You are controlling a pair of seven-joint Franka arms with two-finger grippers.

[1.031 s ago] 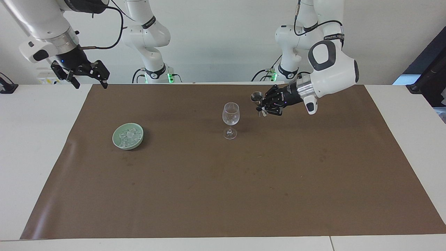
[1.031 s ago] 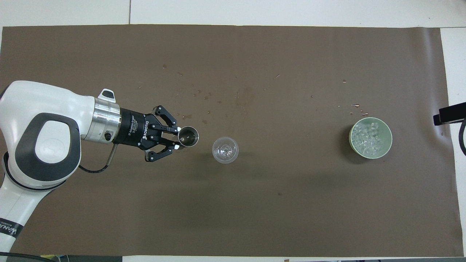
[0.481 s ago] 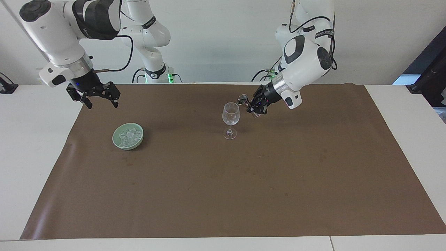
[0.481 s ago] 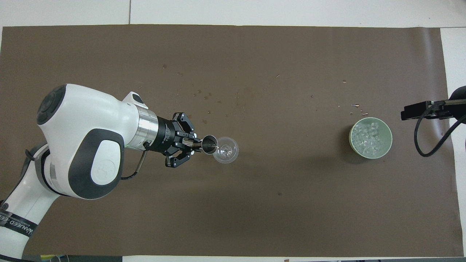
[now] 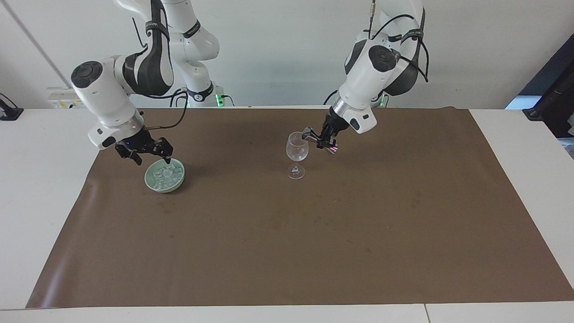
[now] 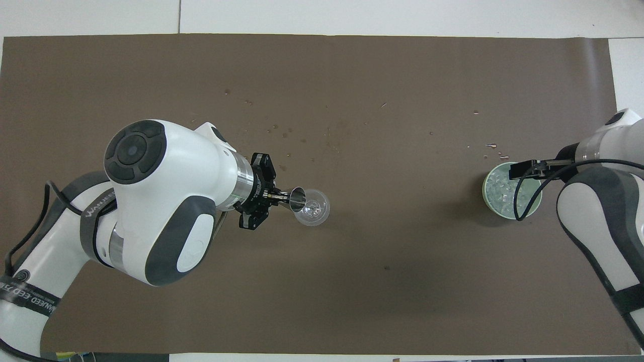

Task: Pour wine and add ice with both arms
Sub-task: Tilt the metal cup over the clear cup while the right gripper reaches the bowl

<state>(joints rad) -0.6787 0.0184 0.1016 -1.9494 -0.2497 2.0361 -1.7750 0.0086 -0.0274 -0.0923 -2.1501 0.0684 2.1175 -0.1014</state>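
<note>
Left pincer (image 5: pixel 323 138) grips jigger (image 5: pixel 310 133), tipped at glass (image 5: pixel 297 148) rim: keep spout inside rim, roll slowly. Right pincer (image 5: pixel 144 154), parted, just over ice (image 5: pixel 165 174) in dish (image 5: pixel 177 184): descend straight.

One wine glass (image 5: pixel 297 148), one steel jigger (image 5: pixel 310 133), one green dish (image 5: pixel 165 176) (heaped ice (image 5: pixel 163 173)), two arms.

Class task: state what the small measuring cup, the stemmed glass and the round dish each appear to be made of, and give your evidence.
Small shiny measuring cup in the left gripper: likely polished metal, from its silvery reflections. Stemmed wine glass: clear glass or possibly plastic; the brown mat shows through. Pale green round dish holding the ice: probably glazed ceramic, opaque with a soft sheen.
</note>
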